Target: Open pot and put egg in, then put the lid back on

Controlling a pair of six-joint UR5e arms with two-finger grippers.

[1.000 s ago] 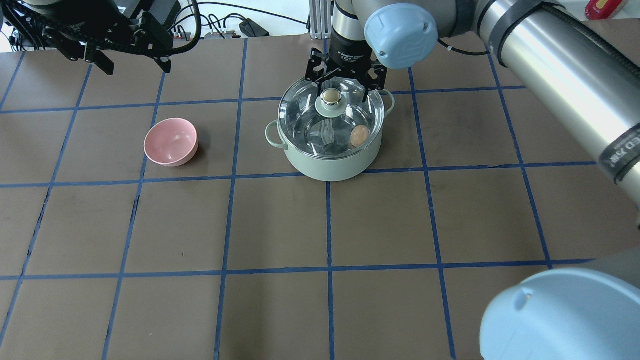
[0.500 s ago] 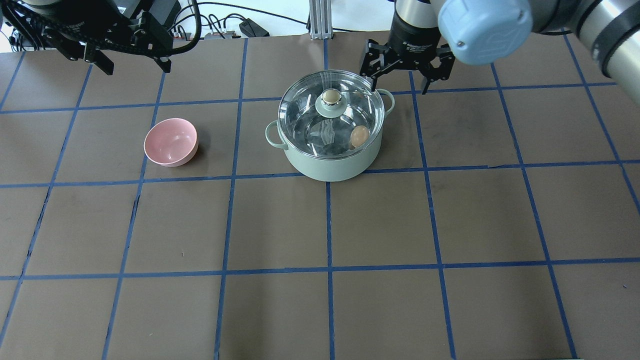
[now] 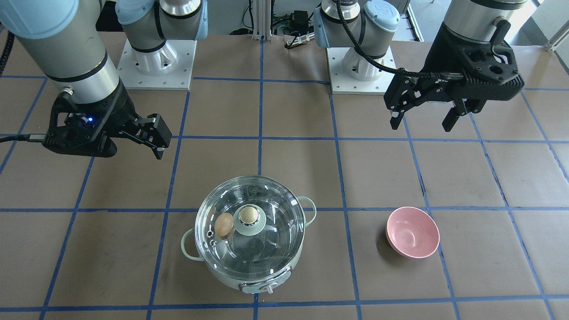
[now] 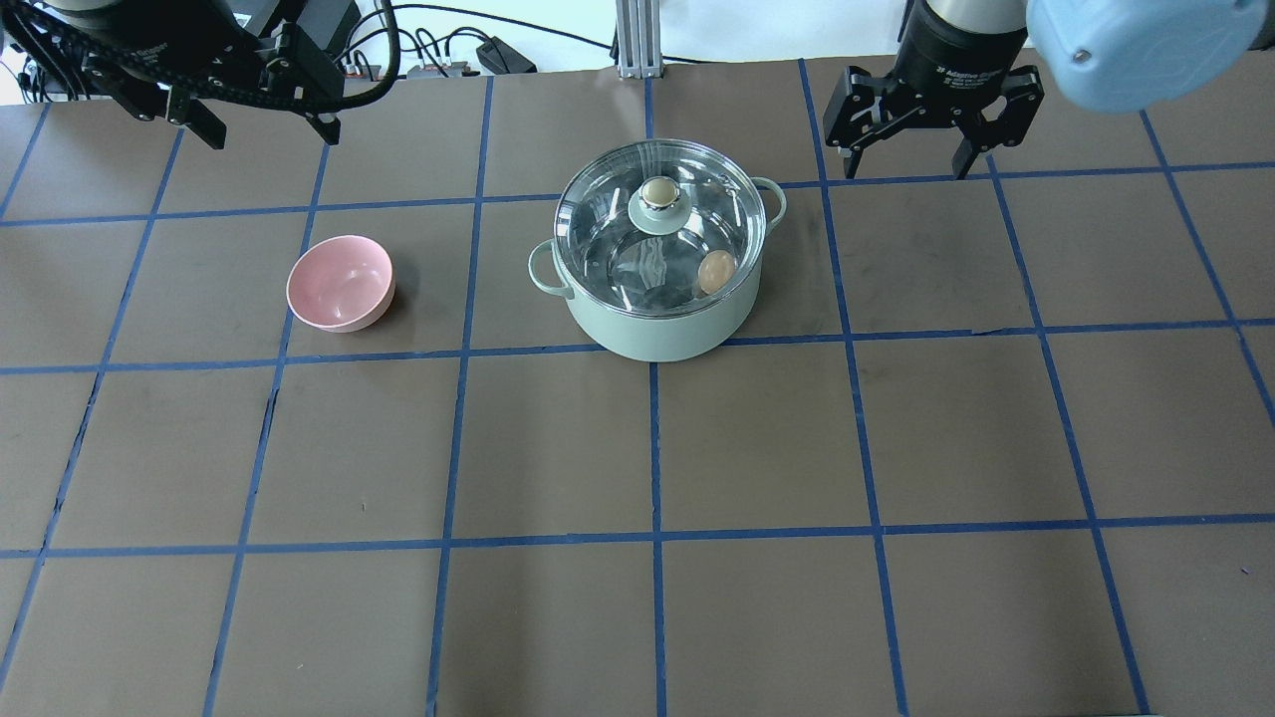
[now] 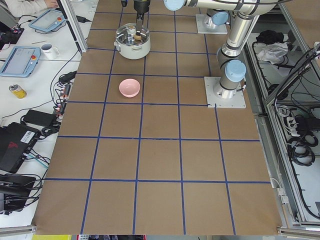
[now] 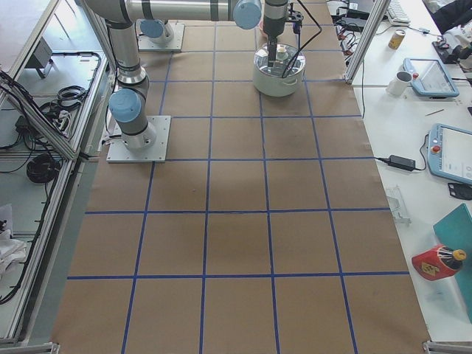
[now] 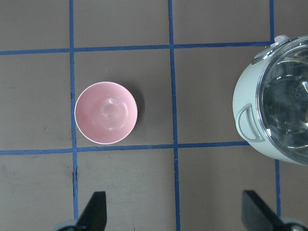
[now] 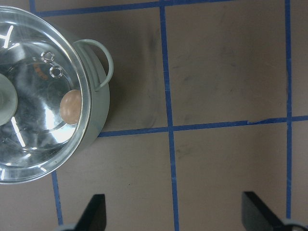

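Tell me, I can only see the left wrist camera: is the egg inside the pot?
Observer: Yes, the egg lies inside the pot, close to its wall, showing through the glass.
Operator: Is the lid all the way on?
Observer: The lid sits flat on the rim and covers the whole pot.
Operator: Where's the other pincer?
Observer: The right pincer is open and empty, off to the pot's side, touching nothing.

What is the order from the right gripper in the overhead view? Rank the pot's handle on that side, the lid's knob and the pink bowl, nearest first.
From the right gripper:
1. pot handle, on the side facing that gripper.
2. lid knob, further left, mid-table.
3. pink bowl, far left, clearly farthest.
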